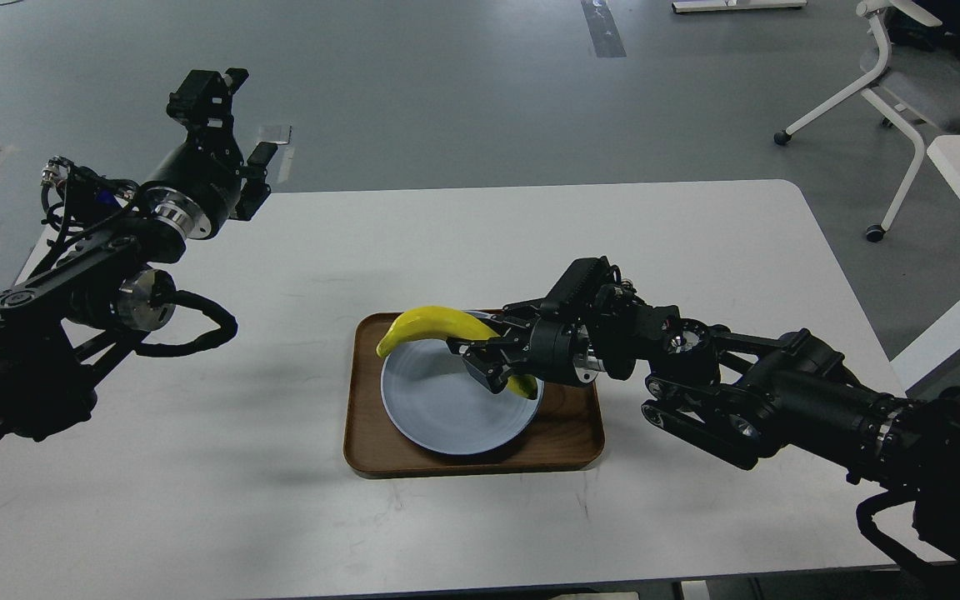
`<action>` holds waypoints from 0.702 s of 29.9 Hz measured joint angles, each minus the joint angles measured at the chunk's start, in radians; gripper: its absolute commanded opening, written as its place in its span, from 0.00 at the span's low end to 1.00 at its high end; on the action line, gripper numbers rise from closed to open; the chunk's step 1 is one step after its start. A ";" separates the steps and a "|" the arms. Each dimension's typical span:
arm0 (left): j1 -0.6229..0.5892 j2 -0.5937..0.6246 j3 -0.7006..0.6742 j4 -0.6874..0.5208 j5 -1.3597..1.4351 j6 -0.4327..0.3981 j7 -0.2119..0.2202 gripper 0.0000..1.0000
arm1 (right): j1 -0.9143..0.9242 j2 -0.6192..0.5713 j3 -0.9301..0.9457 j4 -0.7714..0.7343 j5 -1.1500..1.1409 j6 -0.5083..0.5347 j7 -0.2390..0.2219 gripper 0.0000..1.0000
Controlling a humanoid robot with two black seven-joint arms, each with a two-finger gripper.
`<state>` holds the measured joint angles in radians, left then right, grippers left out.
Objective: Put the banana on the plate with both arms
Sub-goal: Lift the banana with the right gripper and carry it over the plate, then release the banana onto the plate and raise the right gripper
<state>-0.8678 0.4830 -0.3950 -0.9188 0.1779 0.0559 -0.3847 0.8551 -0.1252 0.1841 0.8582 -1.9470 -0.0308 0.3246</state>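
Head view: right claw [492,360] grips banana [426,323] over plate [447,408]; left claw [234,150] raised, spread.

Single head view, high, facing forward and down over white table [697,250]; near edge at frame bottom, far edge mid-frame, floor and chair [905,83] beyond. Mid-range.

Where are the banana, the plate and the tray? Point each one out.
banana [426,322]: head view, on its yellow middle curve.
plate [438,408]: head view, on its bare blue-grey centre.
tray [567,433]: head view, on its bare brown right part.
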 measured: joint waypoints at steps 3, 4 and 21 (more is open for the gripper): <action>0.002 0.000 0.000 0.000 0.000 -0.001 0.000 0.99 | -0.013 -0.006 0.002 0.019 0.019 0.000 -0.003 1.00; 0.002 0.000 0.000 0.000 0.000 -0.001 0.000 0.99 | -0.016 -0.007 0.004 0.022 0.029 -0.001 -0.005 1.00; 0.000 0.012 -0.013 0.002 -0.015 -0.100 -0.028 0.99 | 0.034 -0.096 0.382 0.026 0.851 0.026 -0.086 1.00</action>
<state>-0.8679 0.4952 -0.4077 -0.9173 0.1624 -0.0441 -0.4126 0.8891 -0.2214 0.5659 0.8845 -1.0964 -0.0047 0.2390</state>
